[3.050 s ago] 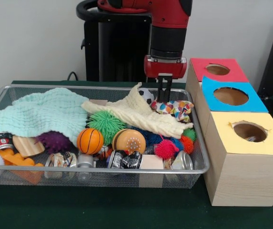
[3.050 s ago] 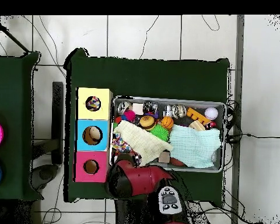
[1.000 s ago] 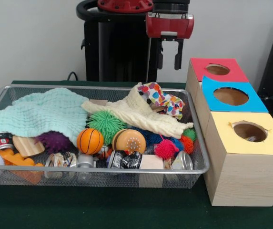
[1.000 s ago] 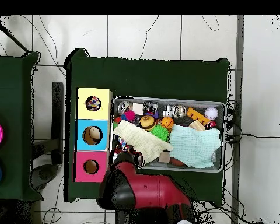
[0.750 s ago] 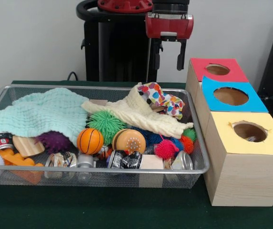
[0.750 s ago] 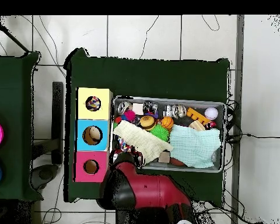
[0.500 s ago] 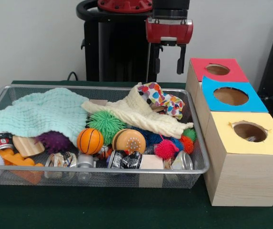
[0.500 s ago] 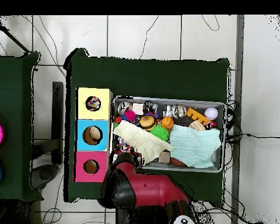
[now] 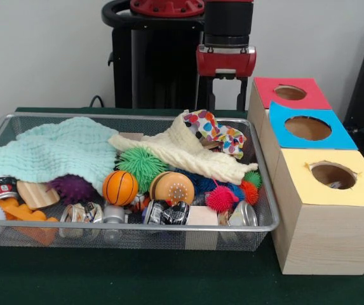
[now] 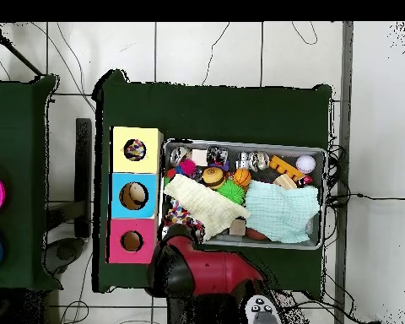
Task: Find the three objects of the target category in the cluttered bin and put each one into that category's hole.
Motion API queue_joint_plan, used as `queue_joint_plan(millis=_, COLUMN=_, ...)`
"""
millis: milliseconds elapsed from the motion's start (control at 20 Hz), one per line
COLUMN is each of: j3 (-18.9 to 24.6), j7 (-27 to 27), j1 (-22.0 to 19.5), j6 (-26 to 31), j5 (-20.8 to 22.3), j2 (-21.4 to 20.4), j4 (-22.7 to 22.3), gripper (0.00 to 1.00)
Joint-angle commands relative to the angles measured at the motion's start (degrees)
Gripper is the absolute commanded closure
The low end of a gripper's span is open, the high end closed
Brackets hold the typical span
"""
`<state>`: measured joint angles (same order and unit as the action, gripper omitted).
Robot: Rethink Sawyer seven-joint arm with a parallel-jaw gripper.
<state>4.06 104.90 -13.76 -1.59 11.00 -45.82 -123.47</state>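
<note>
The wire mesh bin (image 9: 137, 227) is full of clutter; it also shows in the overhead view (image 10: 244, 143). One polka-dot cloth (image 9: 220, 135) lies crumpled on the cream knitted cloth (image 9: 182, 152) at the bin's far right corner, and shows in the overhead view (image 10: 180, 218). My gripper (image 9: 222, 107) hangs open and empty above and just behind it. The yellow box's hole (image 9: 333, 175) is at the near right; in the overhead view (image 10: 135, 150) something multicoloured shows inside it. No other polka-dot cloth shows.
A mint waffle cloth (image 9: 54, 152) covers the bin's left part. Spiky balls, a small basketball (image 9: 119, 187), cans and wooden blocks fill the near side. The blue-topped box (image 9: 307, 127) and the red-topped box (image 9: 289, 93) stand behind the yellow one.
Three seconds ago the gripper was down at the polka-dot cloth. It rose, the cloth ended draped higher on the cream cloth, and the fingers have spread wider and come down a little.
</note>
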Motion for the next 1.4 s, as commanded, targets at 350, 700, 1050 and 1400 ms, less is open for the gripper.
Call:
queue_joint_plan(millis=350, j3=0.02, j7=5.2, j1=1.49, j6=-0.35, j5=3.36, j2=0.05, j4=-0.67, gripper=0.0)
queue_joint_plan(millis=700, j3=0.38, j7=5.1, j1=1.13, j6=-2.92, j5=5.69, j2=3.8, j4=1.44, gripper=0.0)
queue_joint_plan(millis=1050, j3=1.4, j7=4.63, j1=-0.38, j6=-2.88, j5=7.06, j2=6.86, j4=4.71, gripper=0.0)
queue_joint_plan(millis=1400, j3=2.95, j7=4.71, j1=-1.89, j6=-1.52, j5=7.23, j2=6.82, j4=5.19, gripper=0.0)
